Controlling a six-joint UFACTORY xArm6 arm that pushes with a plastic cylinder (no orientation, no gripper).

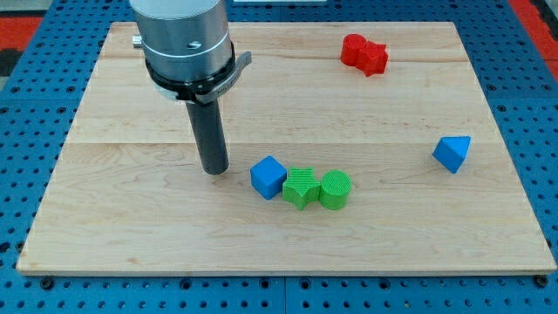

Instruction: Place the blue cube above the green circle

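The blue cube (268, 176) sits near the middle of the wooden board (131, 227). It touches a green star-like block (301, 187) on its right. The green circle, a short cylinder (336, 189), sits right of that green block and touches it. The three form a row. My tip (215, 170) rests on the board just left of the blue cube, a small gap apart. The rod hangs from the grey arm head at the view's top left.
A red block of irregular shape (364, 54) lies near the view's top right. A blue triangular block (452, 153) lies at the view's right. The board lies on a blue perforated table (26, 139).
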